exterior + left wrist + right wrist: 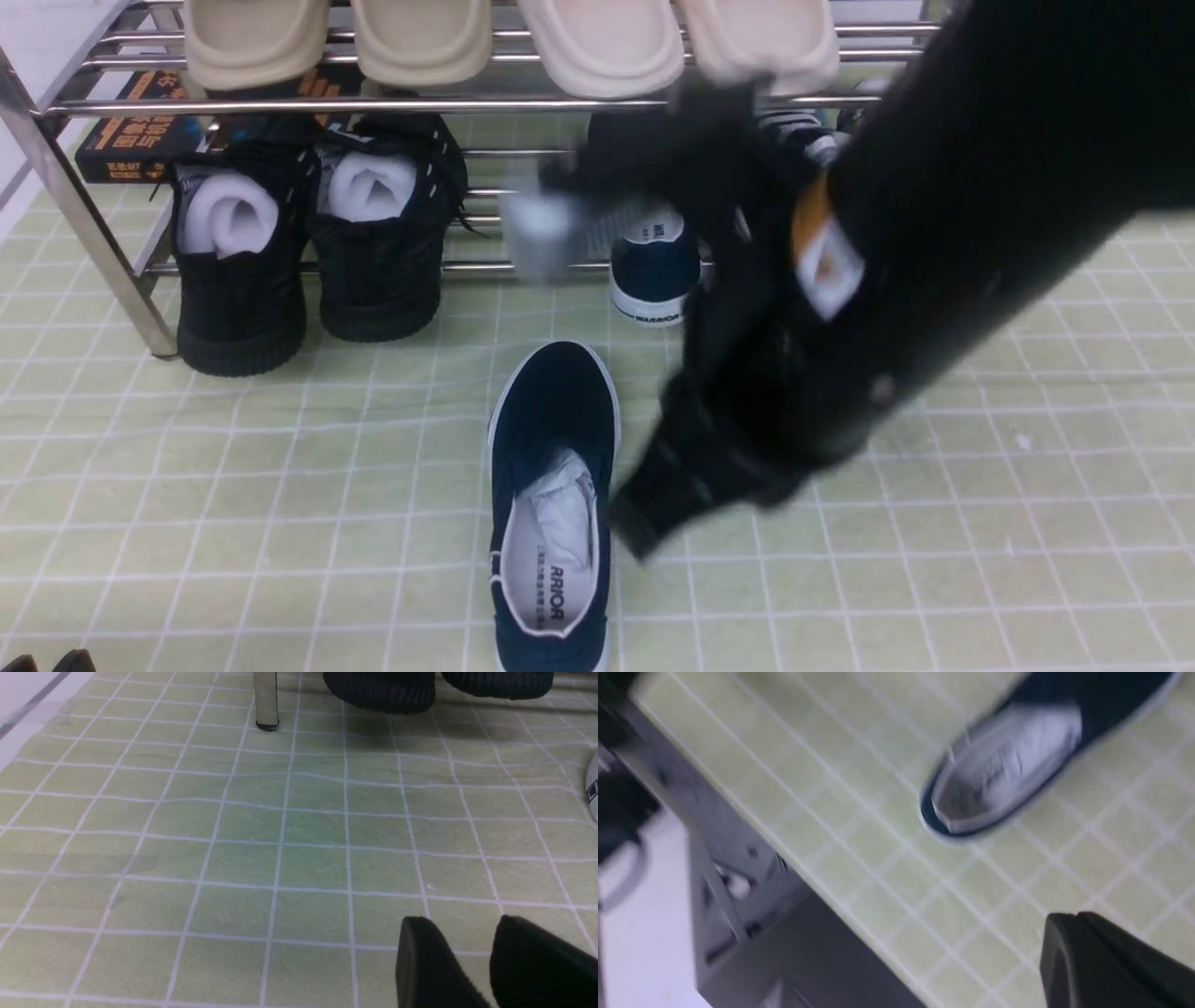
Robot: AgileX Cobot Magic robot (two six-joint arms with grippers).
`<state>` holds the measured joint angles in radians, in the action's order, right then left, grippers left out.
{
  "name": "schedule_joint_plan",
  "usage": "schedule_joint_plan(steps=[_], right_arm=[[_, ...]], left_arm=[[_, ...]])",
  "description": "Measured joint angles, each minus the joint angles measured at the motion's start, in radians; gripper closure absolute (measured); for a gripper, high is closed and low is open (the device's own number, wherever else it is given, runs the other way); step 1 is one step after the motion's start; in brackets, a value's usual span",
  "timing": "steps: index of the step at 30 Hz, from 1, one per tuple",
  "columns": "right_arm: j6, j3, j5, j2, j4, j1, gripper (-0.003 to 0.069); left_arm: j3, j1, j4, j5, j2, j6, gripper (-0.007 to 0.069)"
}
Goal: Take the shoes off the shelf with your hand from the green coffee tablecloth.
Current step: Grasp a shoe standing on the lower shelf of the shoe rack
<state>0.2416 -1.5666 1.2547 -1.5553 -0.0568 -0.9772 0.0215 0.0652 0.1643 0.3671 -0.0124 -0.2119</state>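
Left jaws: apart and empty, low over the cloth [280, 858] at the near left, well apart from both navy shoes.
Near shoe [551, 439]: off the shelf, flat on the cloth at centre, toe pointing far, paper stuffed inside.
Right arm [980, 187]: blurred, reaching in from the right; it passes just right of the near shoe and in front of the shelf's right half.
Right jaws: only a blurred dark mass in the right wrist view. They are together, and nothing shows in them.
Far shoe [655, 266]: on the lower tier of the shelf [280, 105], right of centre, heel near and out past the front bar, partly hidden by the arm.
Risk, near shoe: the arm is close beside it, so a low pass could shove it or ruck the cloth.
Risk, far shoe: the canvas is soft, so a pinch on the heel rim may slip and tip it off the bar.
Risk, shelf: the upper bars and slippers [597, 47] sit just above the far shoe, and a steep lift could strike them.
Risk, wrong pick: other shoes [373, 261] share that tier, on both sides, so this risk is real.
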Motion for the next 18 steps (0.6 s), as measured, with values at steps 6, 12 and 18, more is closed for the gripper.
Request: schedule_joint_plan(steps=[6,12,18], right_arm=[[0.0,-0.044,-0.044,-0.119,-0.004,0.131,0.0671],[0.001,-0.253,-0.145,-0.289,0.001,0.257,0.062],[0.002,-0.432,-0.27,-0.454,0.057,0.306,0.0397]], left_arm=[[0.0,0.0,0.0,0.0,0.0,0.0,0.0383],[0.0,0.0,0.0,0.0,0.0,0.0,0.0383],[0.0,0.0,0.0,0.0,0.0,0.0,0.0383]])
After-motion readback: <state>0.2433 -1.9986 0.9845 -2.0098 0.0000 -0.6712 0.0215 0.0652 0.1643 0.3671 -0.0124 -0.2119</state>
